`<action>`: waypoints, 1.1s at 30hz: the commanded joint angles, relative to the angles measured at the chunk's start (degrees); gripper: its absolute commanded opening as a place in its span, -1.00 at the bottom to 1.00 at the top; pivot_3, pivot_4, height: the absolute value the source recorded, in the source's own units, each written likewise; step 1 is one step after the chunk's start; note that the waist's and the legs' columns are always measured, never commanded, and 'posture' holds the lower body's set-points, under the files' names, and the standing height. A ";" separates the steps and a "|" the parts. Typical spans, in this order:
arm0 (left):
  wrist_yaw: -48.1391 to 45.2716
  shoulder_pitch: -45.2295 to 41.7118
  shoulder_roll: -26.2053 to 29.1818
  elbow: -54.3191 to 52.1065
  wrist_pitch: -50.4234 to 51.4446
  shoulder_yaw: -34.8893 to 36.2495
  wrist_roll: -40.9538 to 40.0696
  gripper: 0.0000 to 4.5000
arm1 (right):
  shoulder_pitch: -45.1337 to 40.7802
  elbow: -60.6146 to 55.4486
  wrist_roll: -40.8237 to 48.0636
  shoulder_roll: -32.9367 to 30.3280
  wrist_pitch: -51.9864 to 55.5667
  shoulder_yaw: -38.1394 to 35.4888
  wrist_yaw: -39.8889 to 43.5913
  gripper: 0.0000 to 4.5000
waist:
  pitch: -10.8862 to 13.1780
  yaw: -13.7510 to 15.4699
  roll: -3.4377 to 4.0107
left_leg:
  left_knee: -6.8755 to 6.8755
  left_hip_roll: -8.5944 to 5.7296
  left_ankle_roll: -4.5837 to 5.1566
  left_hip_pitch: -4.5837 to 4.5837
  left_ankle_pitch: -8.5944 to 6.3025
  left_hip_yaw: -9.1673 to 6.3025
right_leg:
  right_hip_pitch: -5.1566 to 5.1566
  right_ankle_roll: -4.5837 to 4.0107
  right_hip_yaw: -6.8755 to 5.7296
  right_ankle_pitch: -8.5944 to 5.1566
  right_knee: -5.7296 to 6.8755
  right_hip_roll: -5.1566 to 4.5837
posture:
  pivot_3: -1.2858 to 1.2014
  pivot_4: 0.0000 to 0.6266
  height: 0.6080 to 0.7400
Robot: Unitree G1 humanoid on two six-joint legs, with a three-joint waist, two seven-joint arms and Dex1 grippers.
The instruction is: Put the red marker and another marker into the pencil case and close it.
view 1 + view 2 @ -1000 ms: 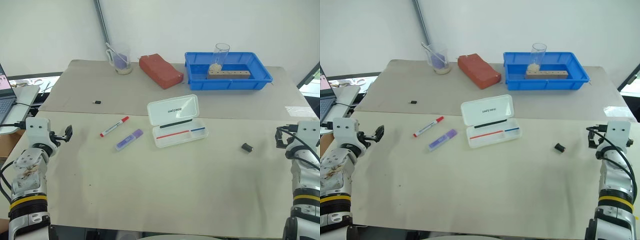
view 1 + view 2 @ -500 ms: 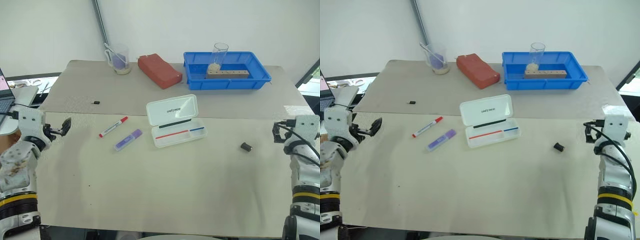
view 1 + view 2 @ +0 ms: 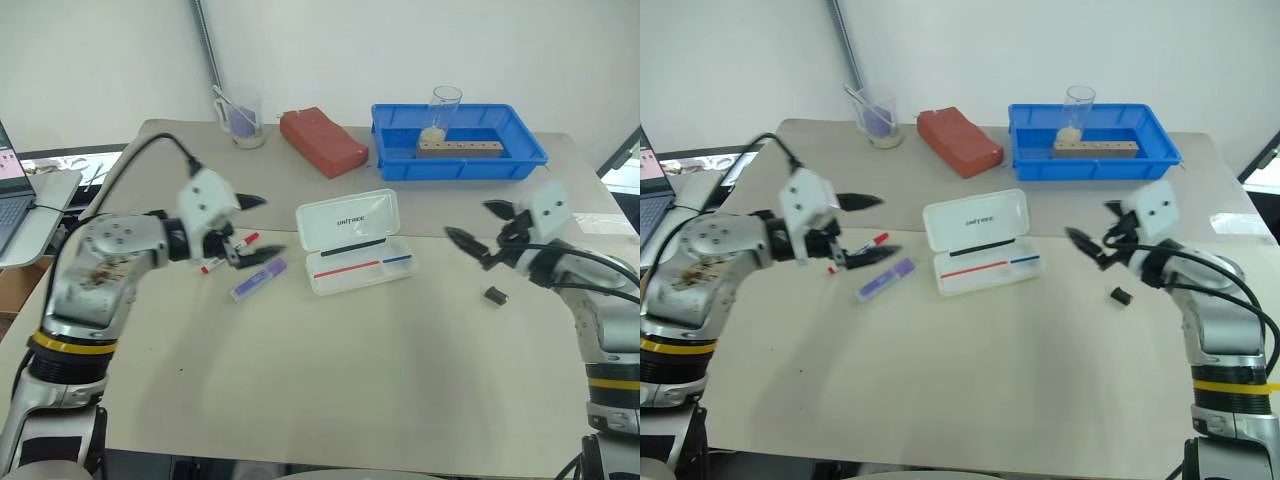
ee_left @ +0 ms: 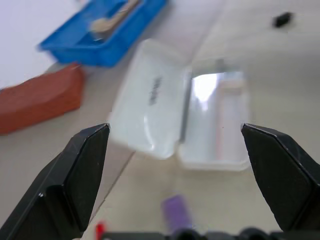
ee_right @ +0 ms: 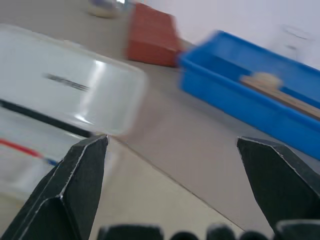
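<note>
Both arms are swinging inward from the table's outer edges, where they were a second ago, and we are now closing on the work. Our left gripper (image 3: pixel 252 228) is still swinging well above the table toward the red marker (image 3: pixel 226 254), with the purple highlighter (image 3: pixel 259 279) lying just beside it, both resting on the table to the left of the pencil case (image 3: pixel 357 255). That gripper's two fingers are spread wide and gripping nothing. The case is sitting open near the middle of the table, lid tipped back, with a black pen, a red pen and a blue pen already lying in its tray; neither marker is inside yet. Our right gripper (image 3: pixel 487 226) is hanging to the right of the case, fingers likewise spread wide and carrying nothing, with a small black object (image 3: pixel 493 295) on the table just below it. Farther back we are seeing a blue tray (image 3: pixel 530 151), a red brick-like block (image 3: pixel 322 141) and a clear cup (image 3: pixel 241 122), all untouched. We are judging that the reach is only beginning: the left side looks headed for the first marker pickup.
</note>
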 commanded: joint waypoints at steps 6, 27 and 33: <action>0.60 -8.11 -12.81 15.91 -7.94 -14.83 13.47 0.98 | 5.04 -17.20 5.20 -1.19 10.37 3.46 1.10 1.00 | 0.03 0.95 -0.06 | 0.21 -0.06 0.01 -0.22 0.01 -0.10 | -0.13 0.02 -0.03 0.01 -0.02 -0.02 | 0.03 -0.52 1.00; -0.89 -8.11 -20.86 25.35 -10.43 -21.02 23.35 -0.99 | 13.87 -22.21 4.50 -0.88 10.55 1.31 -2.39 1.00 | 0.14 0.33 -0.24 | 0.26 -0.13 0.04 -0.45 0.00 -0.37 | -0.20 0.06 -0.08 0.01 -0.02 0.03 | 0.03 -0.52 1.00; -7.26 -5.15 -15.04 18.82 -12.13 -18.95 20.75 -0.99 | 11.07 -20.57 4.82 -2.11 10.37 2.23 0.23 1.00 | 0.13 -0.01 -0.21 | 0.23 -0.12 0.04 -0.44 0.00 -0.37 | -0.22 0.05 -0.07 0.01 -0.02 0.04 | 0.03 -0.52 1.00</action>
